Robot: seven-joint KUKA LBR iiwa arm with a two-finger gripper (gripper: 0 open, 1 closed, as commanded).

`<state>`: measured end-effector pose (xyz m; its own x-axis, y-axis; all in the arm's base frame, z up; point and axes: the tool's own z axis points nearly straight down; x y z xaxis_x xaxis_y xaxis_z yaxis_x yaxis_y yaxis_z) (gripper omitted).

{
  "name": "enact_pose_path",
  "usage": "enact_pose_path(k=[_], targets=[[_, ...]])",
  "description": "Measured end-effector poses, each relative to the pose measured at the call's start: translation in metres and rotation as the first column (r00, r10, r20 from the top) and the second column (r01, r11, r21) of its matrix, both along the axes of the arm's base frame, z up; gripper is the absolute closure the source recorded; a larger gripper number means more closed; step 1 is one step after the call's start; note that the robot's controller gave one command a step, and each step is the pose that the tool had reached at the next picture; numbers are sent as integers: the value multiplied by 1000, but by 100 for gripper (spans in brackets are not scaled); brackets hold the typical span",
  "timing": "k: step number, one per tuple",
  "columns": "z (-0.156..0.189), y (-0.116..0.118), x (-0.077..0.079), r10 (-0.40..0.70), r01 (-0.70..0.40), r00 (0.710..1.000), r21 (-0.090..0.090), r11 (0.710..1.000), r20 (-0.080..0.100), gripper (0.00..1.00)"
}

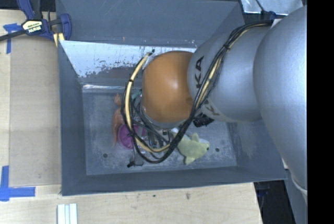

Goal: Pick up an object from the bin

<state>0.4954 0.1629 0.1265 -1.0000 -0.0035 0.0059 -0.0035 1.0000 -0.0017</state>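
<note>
My gripper (152, 139) is low in the middle of the bin, mostly hidden under the arm's orange cover and cables. A magenta round thing (124, 137) lies right beside it on the left, partly behind a cable. An orange piece (115, 122) shows just left of and above the magenta thing. A pale yellow-green soft thing (194, 148) lies on the bin floor to the gripper's right. A bit of a teal thing (136, 96) peeks out at the cover's left edge.
The arm reaches in from the right and covers the right half and middle of the bin. Bare floor shows at the bin's left and along its front wall.
</note>
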Motion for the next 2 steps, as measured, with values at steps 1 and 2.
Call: enact_pose_path(k=[1, 2], targets=[[5, 0, 2, -4, 4, 1000, 3, 1000, 8, 0], [-35, 18, 82, 71, -71, 997, 3, 997, 12, 0]])
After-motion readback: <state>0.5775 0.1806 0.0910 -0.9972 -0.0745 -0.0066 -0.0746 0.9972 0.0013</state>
